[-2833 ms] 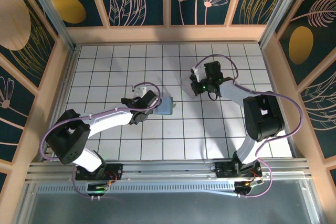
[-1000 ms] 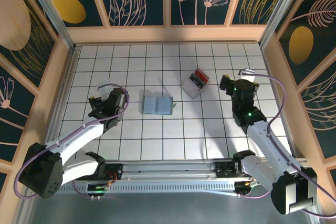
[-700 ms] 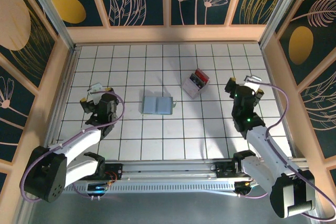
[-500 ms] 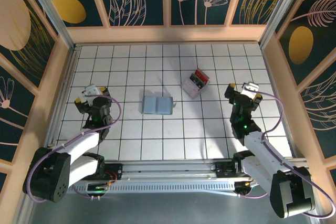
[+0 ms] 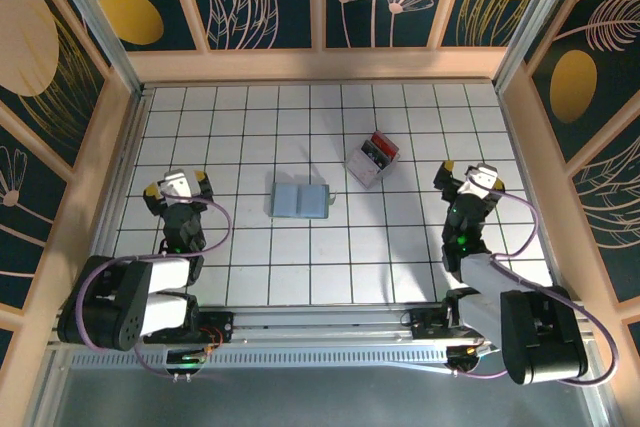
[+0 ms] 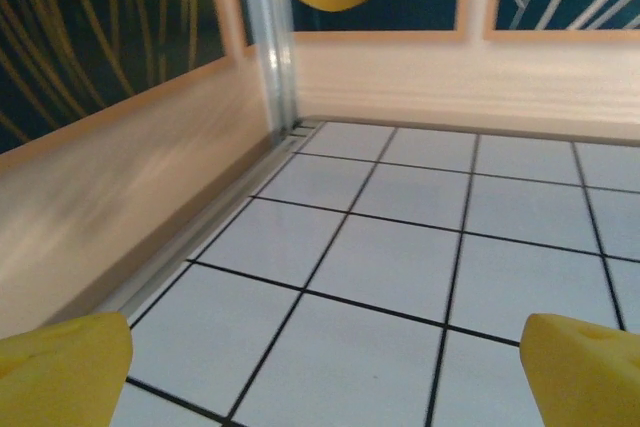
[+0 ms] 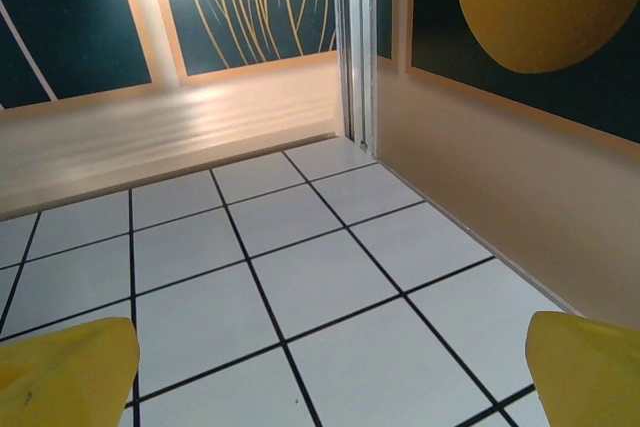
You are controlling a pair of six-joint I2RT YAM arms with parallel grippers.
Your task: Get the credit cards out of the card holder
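The card holder (image 5: 300, 200) is a grey-blue bifold lying open and flat on the white tiled floor, a little left of centre. The credit cards are hidden; none shows on its panels. My left gripper (image 5: 177, 184) is far to the holder's left, near the left wall, open with nothing between its yellow fingertips (image 5: 152, 190). In the left wrist view the left gripper (image 6: 325, 377) spans bare tiles. My right gripper (image 5: 468, 176) is well right of the holder, open and empty. The right wrist view has the right gripper (image 7: 325, 372) over bare tiles by the right wall.
A clear plastic box (image 5: 372, 159) with red and black contents stands right of and beyond the holder. Wooden walls (image 6: 150, 177) close in the floor on the left, back and right (image 7: 500, 167). Both arms are folded back near the front rail (image 5: 320, 319).
Both arms have pulled apart toward the side walls, the left gripper away from the holder, the right away from the clear box. Holder and box have stayed put over the last second.
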